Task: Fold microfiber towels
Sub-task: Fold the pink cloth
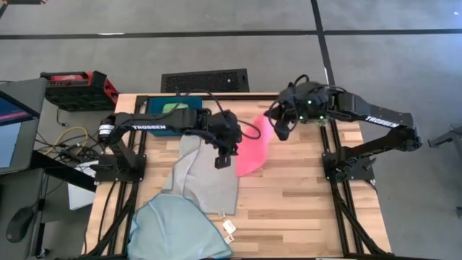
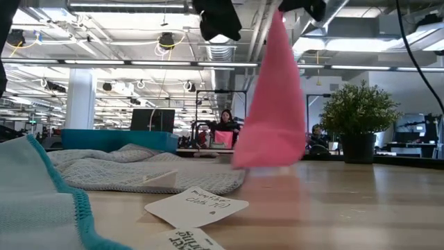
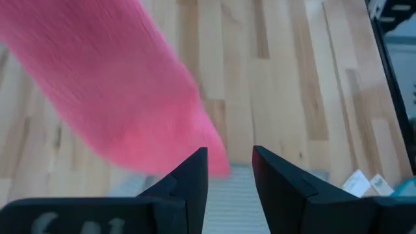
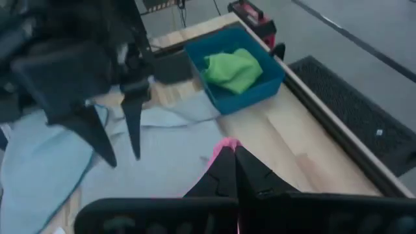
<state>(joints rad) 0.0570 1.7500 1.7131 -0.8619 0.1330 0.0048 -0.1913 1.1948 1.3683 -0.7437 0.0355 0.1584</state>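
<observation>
My right gripper (image 1: 278,131) is shut on the pink towel (image 1: 253,150), which hangs below it over the table's middle; the towel also shows in the low view (image 2: 274,104). My left gripper (image 1: 224,160) is open and holds nothing. It hovers just beside the pink towel (image 3: 110,91), above the pale grey towel (image 1: 209,177), which lies spread on the table. The light blue towel (image 1: 177,231) lies crumpled at the near left. The green towel (image 4: 233,70) lies in the dark teal tray (image 4: 260,94) at the far left. My right gripper pinches a corner of the pink towel (image 4: 224,146) between its two shut fingers, coming from above. The towel hangs slack below the fingers and widens toward its lower edge (image 2: 267,163). That edge is near the table; whether it touches, I cannot tell.
White paper tags (image 2: 198,205) lie on the table near the grey towel's near edge, also in the high view (image 1: 229,230). Bare wood (image 1: 303,209) lies at the table's near right. People and a potted plant (image 2: 357,114) show in the room beyond.
</observation>
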